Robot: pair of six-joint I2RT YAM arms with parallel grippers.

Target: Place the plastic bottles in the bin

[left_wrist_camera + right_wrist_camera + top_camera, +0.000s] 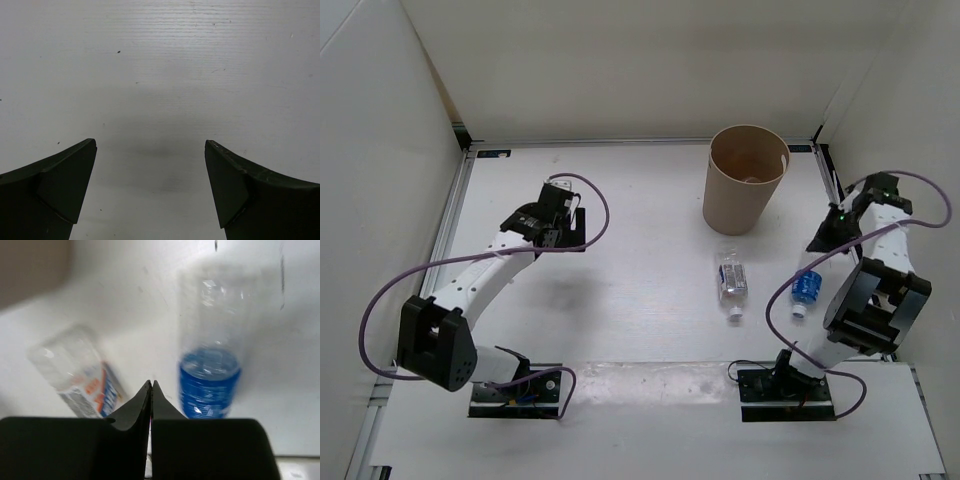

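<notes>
The tan bin (748, 178) stands upright at the back right; its blurred wall shows in the right wrist view (30, 267). A clear bottle with a pale label (731, 281) lies on the table in front of the bin, cap toward me, and shows in the right wrist view (80, 371). A clear bottle with a blue label (806, 290) lies to its right (210, 382). My right gripper (828, 238) (151, 383) is shut and empty, above the table between the two bottles. My left gripper (563, 228) (150, 145) is open and empty over bare table at the left. The orange-tinted and longer clear bottles are out of view.
White walls enclose the table on the left, back and right. The table (160, 60) under my left gripper is bare white. The right arm's elbow (875, 310) hangs close to the blue-label bottle. Purple cables loop off both arms.
</notes>
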